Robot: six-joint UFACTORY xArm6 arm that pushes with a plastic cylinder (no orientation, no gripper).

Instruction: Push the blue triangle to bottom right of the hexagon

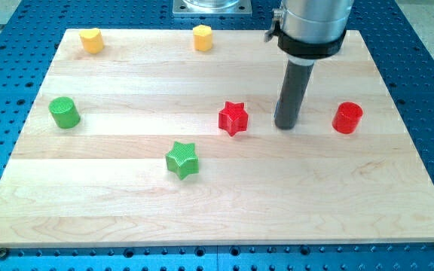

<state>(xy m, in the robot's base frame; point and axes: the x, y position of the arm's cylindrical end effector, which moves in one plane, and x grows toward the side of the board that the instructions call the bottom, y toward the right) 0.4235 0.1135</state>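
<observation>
In the camera view, the wooden counter (315,196) carries six small blocks, but I cannot find the blue triangle among them. It may be hidden behind the rod or lie outside the view; I cannot tell which.

The arm has no jaws, so nothing is open, narrow or holding. It ends in a dark rod, and my tip (286,126) stands on the counter right of centre. The red star (233,117) is near it at 9 o'clock and the red cylinder (347,117) near it at 3 o'clock; it touches neither.

The yellow hexagon (203,37) is at about 11 o'clock from my tip, near the top edge. A yellow block (90,40) of unclear shape sits far at 10 o'clock.

Judging by the other blocks, the triangle is probably light, stiff and smooth. It should slide easily but may turn if pushed off-centre, so I would press on the middle of a flat side, not on a corner.

The green star (181,159) at 8 o'clock and the green cylinder (64,112) far at 9 o'clock are well apart from the goal place. The yellow hexagon is the block nearest to that place.
</observation>
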